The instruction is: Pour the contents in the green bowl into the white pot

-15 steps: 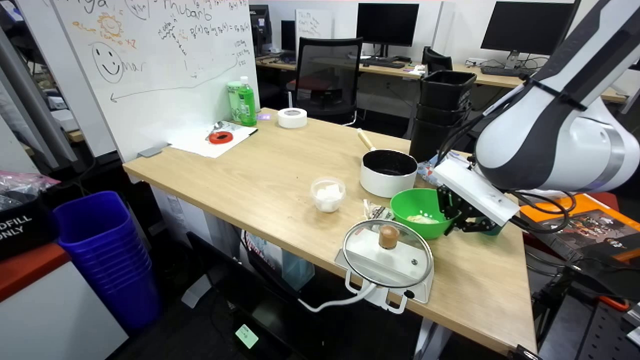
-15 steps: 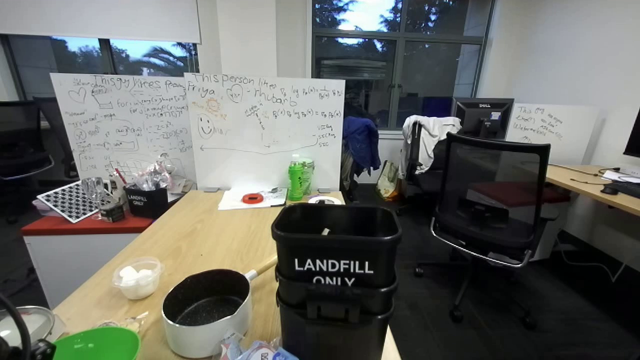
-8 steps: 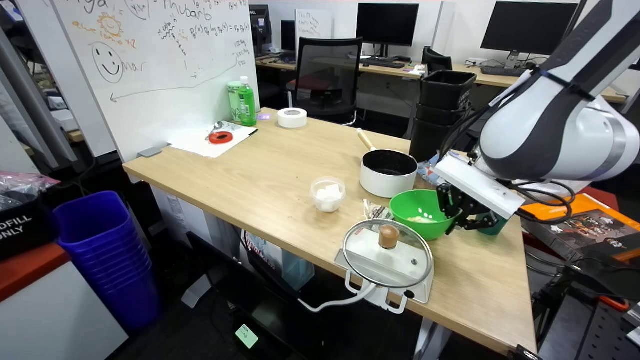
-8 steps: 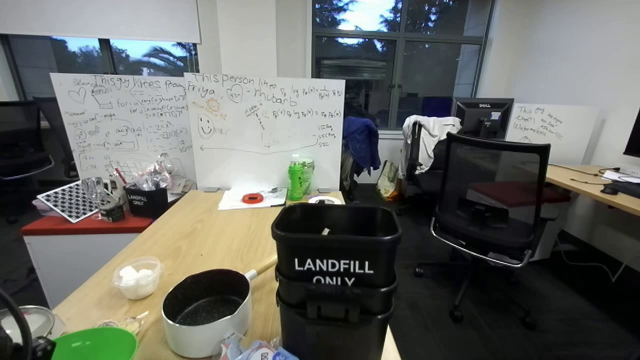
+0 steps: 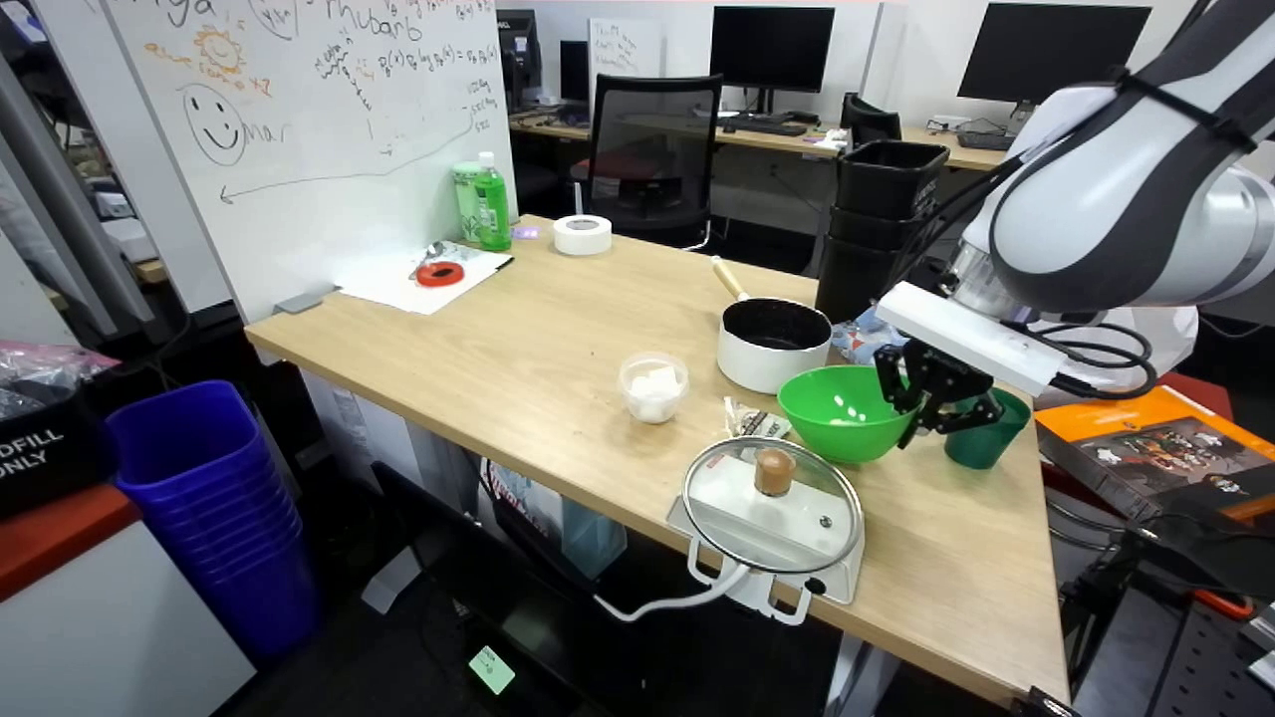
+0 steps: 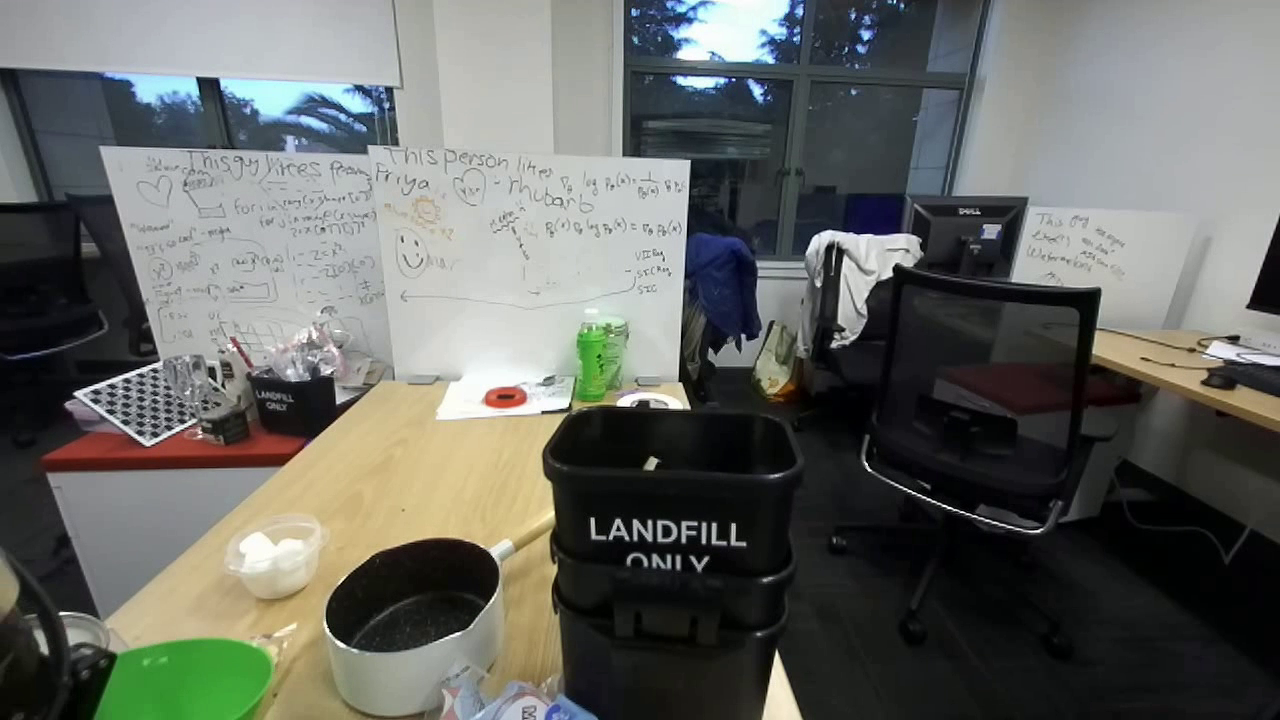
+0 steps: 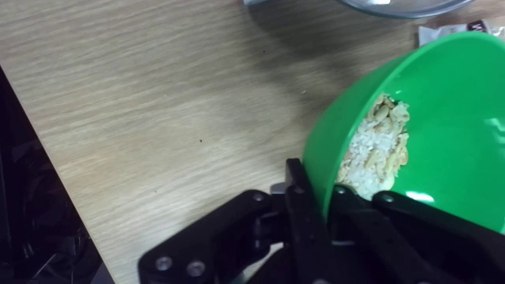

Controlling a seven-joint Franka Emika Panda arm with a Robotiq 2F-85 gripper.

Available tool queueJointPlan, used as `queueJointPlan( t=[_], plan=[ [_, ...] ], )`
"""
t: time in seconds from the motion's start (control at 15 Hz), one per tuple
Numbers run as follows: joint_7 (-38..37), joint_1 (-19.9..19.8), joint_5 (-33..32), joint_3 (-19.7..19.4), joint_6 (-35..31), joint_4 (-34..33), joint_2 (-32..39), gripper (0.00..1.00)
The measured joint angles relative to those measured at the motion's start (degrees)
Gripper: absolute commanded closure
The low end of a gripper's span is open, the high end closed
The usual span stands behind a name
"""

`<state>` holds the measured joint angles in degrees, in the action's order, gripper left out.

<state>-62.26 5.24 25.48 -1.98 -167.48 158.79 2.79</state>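
Arm [image 5: 1111, 214] slanted downward, tool [image 7: 318, 185] pinching green bowl [image 7: 442, 122]

The end effector [image 5: 902, 418] clamps the rim of the green bowl [image 5: 835, 443], a dark-green cup [image 5: 986, 448] close by. Just beside the bowl stands a wooden-handled white saucepan [image 5: 762, 364], black inside. A clear tub [image 5: 629, 386] of white chunks [image 5: 655, 393] sits near it; a wooden-knobbed glass lid [image 5: 773, 513] sits at the edge of the counter [image 5: 558, 339].

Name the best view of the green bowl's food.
The wrist view: it looks into the green bowl, showing the food as grains and yellowish pieces. In an exterior view, the bowl shows a pale patch; in an exterior view, the cropped bowl shows none.
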Motion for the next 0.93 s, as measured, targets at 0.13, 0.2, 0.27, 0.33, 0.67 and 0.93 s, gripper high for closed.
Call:
queueJointPlan(
  t=[0.13,0.2,0.27,0.33,0.67,0.93],
  plan=[
    [-1.5,-0.5,-2.7,0.0,0.8,0.0,-1.5,0.99],
    [-2.4,-0.8,-4.2,0.0,1.5,0.0,-2.4,0.99],
    [-3.3,-1.1,-5.9,0.0,2.3,0.0,-3.4,0.99],
    [-4.7,-1.5,-8.4,0.0,3.6,0.0,-4.4,0.99],
    [-12.0,-4.8,-22.5,0.6,20.1,-1.5,-13.0,0.99],
    [-12.3,-5.9,-25.1,2.2,30.2,-6.4,-18.0,0.99]
  ],
)
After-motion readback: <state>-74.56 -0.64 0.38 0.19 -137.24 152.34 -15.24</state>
